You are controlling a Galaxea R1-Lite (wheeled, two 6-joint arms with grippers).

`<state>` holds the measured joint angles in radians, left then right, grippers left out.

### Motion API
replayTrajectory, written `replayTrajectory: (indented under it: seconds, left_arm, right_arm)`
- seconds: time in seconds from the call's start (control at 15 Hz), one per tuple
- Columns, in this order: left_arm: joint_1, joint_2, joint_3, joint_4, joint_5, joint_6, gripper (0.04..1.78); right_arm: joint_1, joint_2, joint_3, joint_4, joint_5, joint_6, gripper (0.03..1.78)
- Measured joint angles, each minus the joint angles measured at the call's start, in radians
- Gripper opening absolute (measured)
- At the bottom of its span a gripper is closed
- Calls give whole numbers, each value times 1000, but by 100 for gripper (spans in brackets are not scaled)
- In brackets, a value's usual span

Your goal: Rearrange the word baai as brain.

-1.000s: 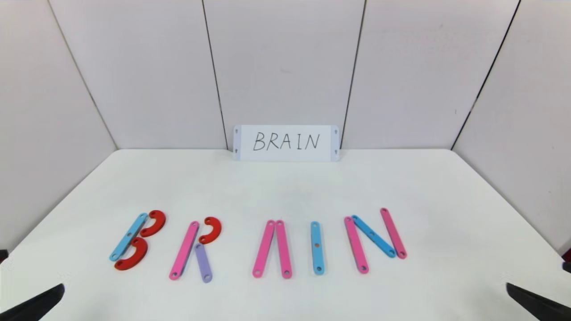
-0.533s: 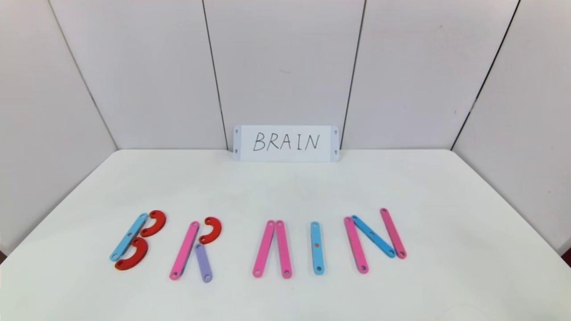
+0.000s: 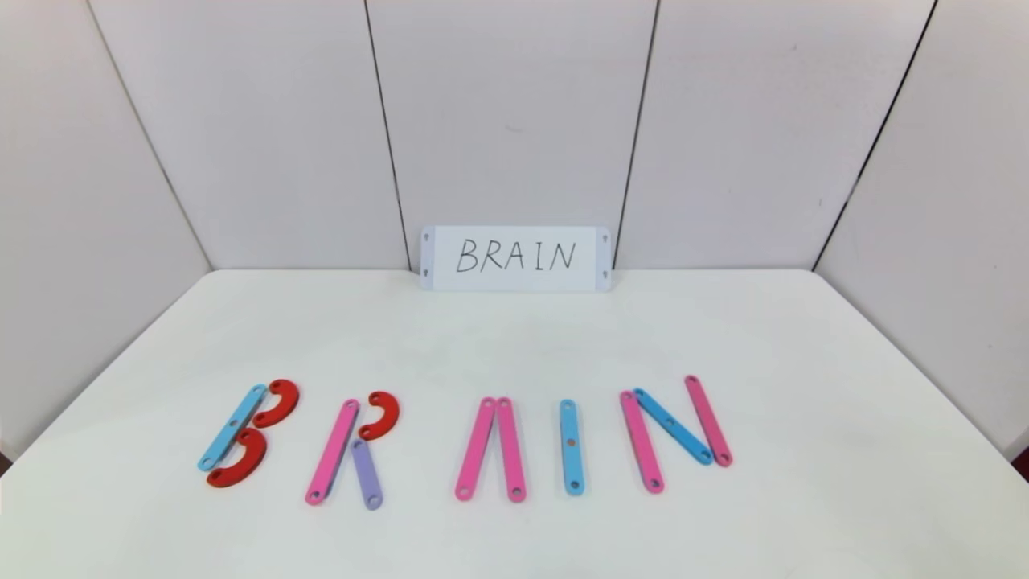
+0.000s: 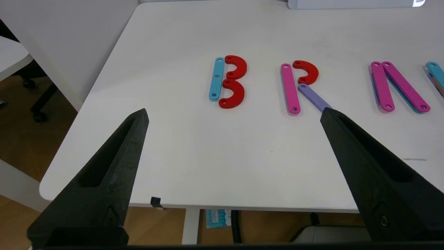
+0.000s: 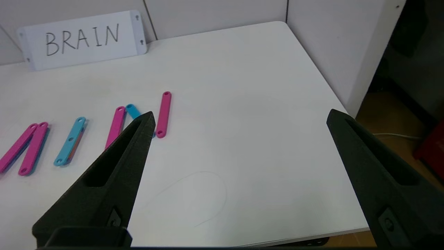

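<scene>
Flat plastic letters lie in a row on the white table [image 3: 514,338]. A B [image 3: 241,434] is a light-blue strip with two red curves. An R [image 3: 354,450] is a pink strip, a red curve and a purple strip. Two pink strips [image 3: 490,449] make an A shape. A light-blue strip [image 3: 570,446] is the I. Two pink strips and a light-blue one form the N [image 3: 675,430]. My left gripper [image 4: 234,114] is open and empty above the table's near left edge. My right gripper [image 5: 239,118] is open and empty above the near right corner. Neither shows in the head view.
A white card [image 3: 515,257] with handwritten BRAIN stands at the table's back edge against grey panels. The card also shows in the right wrist view [image 5: 81,38]. The floor lies beyond the table's left and right edges.
Both grippers' dark fingertips showed in the head view's bottom corners a second ago and have drawn back out of it. The letters have not moved.
</scene>
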<state>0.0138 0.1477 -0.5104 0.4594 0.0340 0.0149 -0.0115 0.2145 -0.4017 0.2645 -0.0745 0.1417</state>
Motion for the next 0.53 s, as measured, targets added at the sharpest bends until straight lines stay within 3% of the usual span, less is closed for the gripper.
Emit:
replayTrajectory:
  seconds: [0.27,0.53]
  left_arm:
    - [-13,-112,126,-175,-37,-2,174]
    - [-15,-144,347,-440,-31,1,174]
  right_arm:
    - [1,-156,110,-58,147,-92,174]
    - [3,-208,335,-377,155,-152,174]
